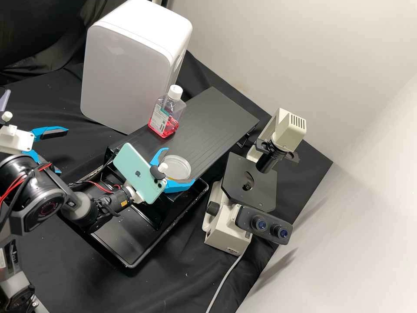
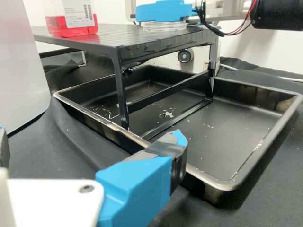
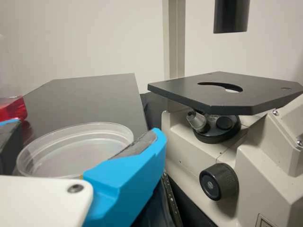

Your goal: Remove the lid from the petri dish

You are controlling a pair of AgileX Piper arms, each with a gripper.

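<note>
A clear round petri dish [image 1: 177, 165] sits at the near corner of the raised black rack [image 1: 217, 126]. My right gripper [image 1: 178, 167] has a blue finger on each side of it. In the right wrist view the dish [image 3: 71, 146] lies between the fingers of my right gripper [image 3: 83, 131], which is still open around it, not yet shut on the lid. My left gripper [image 1: 54, 150] is open and holds nothing, low at the bench's left side. The left wrist view has my left gripper [image 2: 90, 139] facing the tray, with the dish [image 2: 163, 26] far off on the rack.
The rack stands in a shallow black tray [image 1: 130, 261]. A flask of red liquid [image 1: 165, 115] stands on the rack's far side, beside a large white box [image 1: 130, 61]. A microscope [image 1: 247, 195] stands right of the tray, its stage [image 3: 227, 92] close to the dish.
</note>
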